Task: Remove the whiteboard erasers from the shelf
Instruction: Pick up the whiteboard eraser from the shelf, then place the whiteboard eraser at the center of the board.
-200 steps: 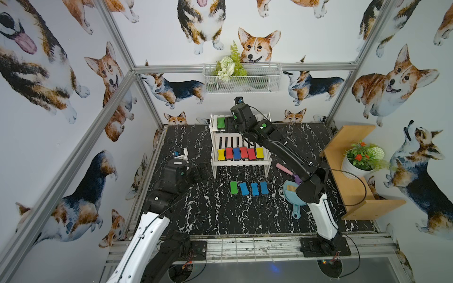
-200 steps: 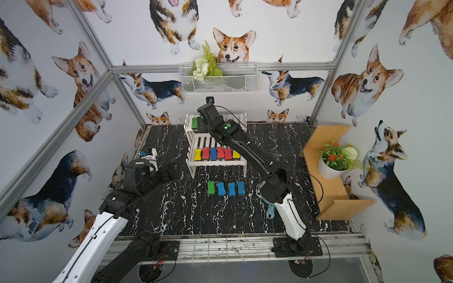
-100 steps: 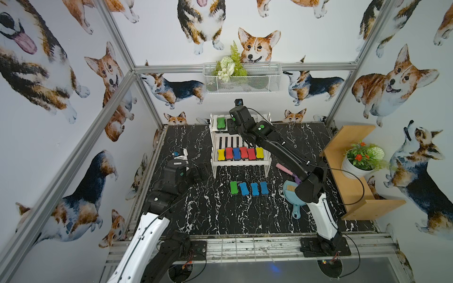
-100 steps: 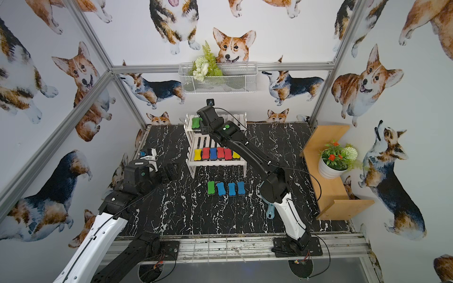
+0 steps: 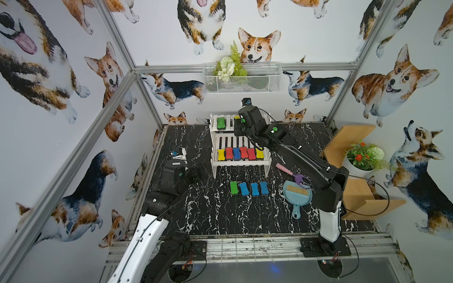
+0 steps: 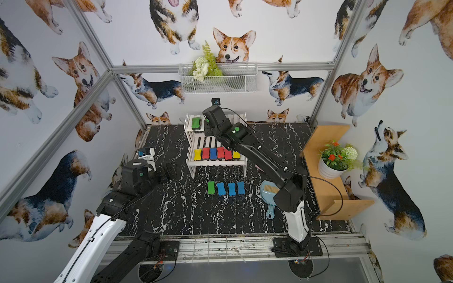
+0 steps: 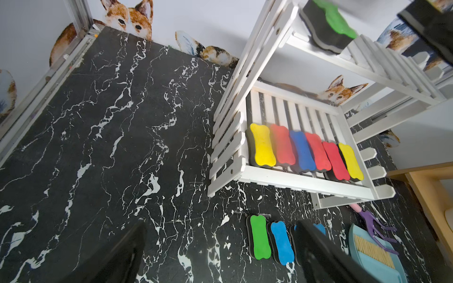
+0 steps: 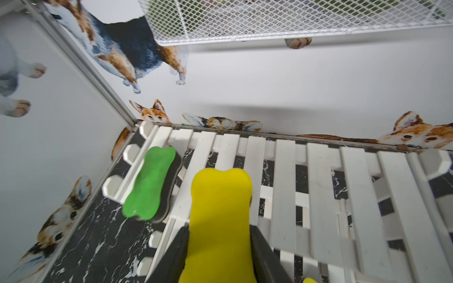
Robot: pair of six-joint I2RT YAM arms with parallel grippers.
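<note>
The white shelf (image 5: 241,164) stands at the back of the table. Its lower tier holds a row of several erasers (image 7: 304,152) in yellow, red and blue. On the top tier lies a green eraser (image 8: 150,183), and held above the tier is a yellow eraser (image 8: 220,208) with my right gripper (image 8: 219,229) shut on it, one finger against each long side. In both top views the right wrist (image 5: 247,120) hides most of that eraser. One green and three blue erasers (image 5: 248,188) lie on the table in front. My left gripper (image 7: 220,245) hangs open over the table, left of the shelf.
A light-blue dustpan (image 5: 297,193) and a purple hand rake (image 5: 293,174) lie right of the floor erasers. The tan wooden shelf unit (image 5: 353,186) with a potted plant (image 5: 362,156) stands at the right. A wire basket (image 5: 241,78) hangs on the back wall.
The right gripper's jaws have closed onto the yellow eraser, and the wrist has shifted slightly to the right. The left arm has not moved.
</note>
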